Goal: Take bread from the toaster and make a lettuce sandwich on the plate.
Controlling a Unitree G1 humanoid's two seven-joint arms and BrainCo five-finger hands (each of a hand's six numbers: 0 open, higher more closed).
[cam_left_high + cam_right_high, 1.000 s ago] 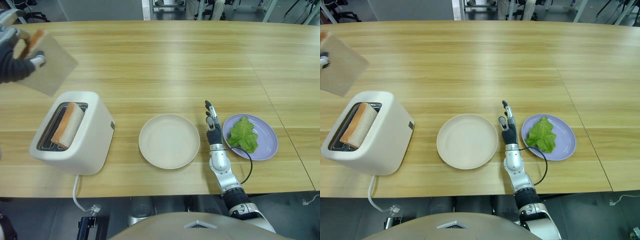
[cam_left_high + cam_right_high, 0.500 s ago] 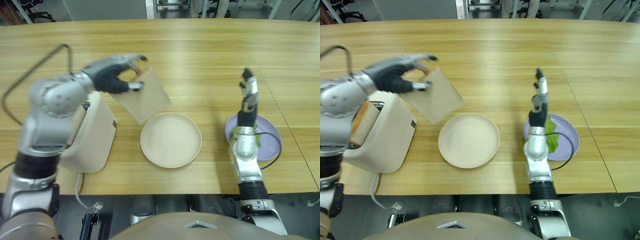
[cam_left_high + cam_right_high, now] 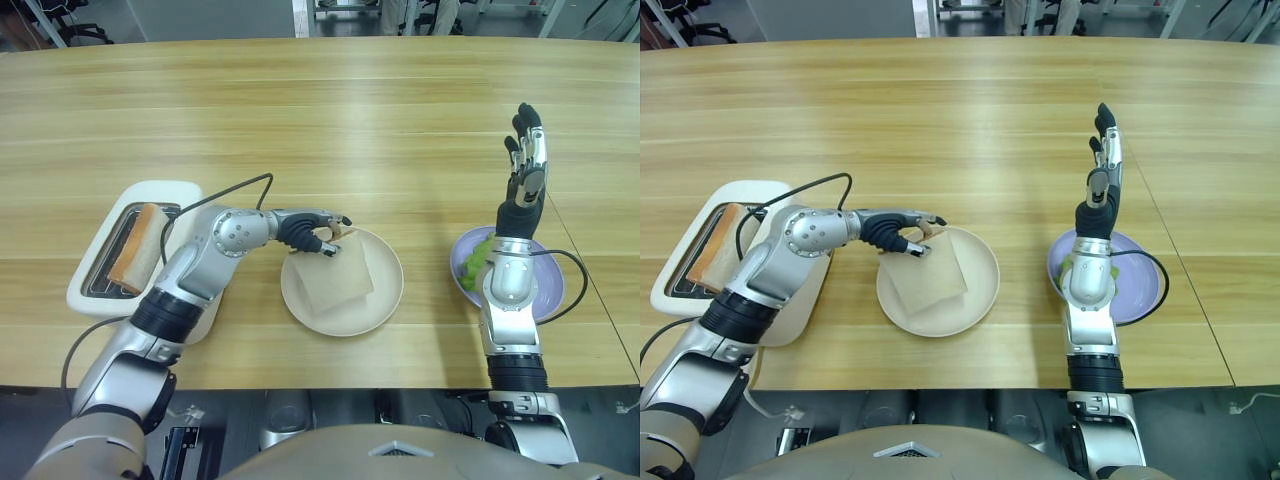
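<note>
The pale, grained wooden table (image 3: 330, 110) carries a smooth, rounded white toaster (image 3: 95, 290) to the left of the round cream plate (image 3: 385, 300). A crusted second slice (image 3: 135, 245) stands in its slot, and the left arm hides its right side. A flat, square bread slice (image 3: 338, 280) is held just above the cream plate, its far corner pinched by the left hand (image 3: 305, 232). To the right of the cream plate, the glossy purple plate (image 3: 550, 290) and ruffled lettuce (image 3: 478, 255) are mostly hidden behind the forearm of the right hand (image 3: 525, 160), which is raised with straight fingers and holds nothing.
</note>
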